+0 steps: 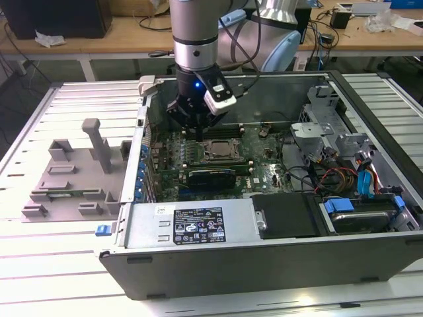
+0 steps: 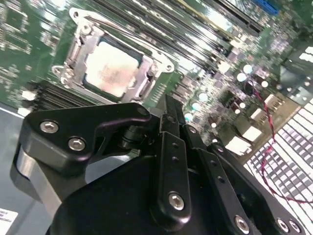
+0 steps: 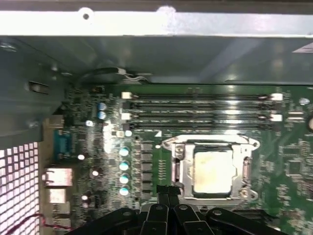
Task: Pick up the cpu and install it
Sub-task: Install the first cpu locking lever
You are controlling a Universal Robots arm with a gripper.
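cpu: flat inside socket, so I judge it seated.
claw: fingers together, gripping nothing, just beside socket on the exterior view's left.

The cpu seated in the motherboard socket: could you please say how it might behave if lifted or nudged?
The cpu looks like a flat metal-topped square, so probably stiff and unlikely to roll. Its shiny top may be slippery for the hand. Lying low inside the socket frame, it would likely resist a sideways push.
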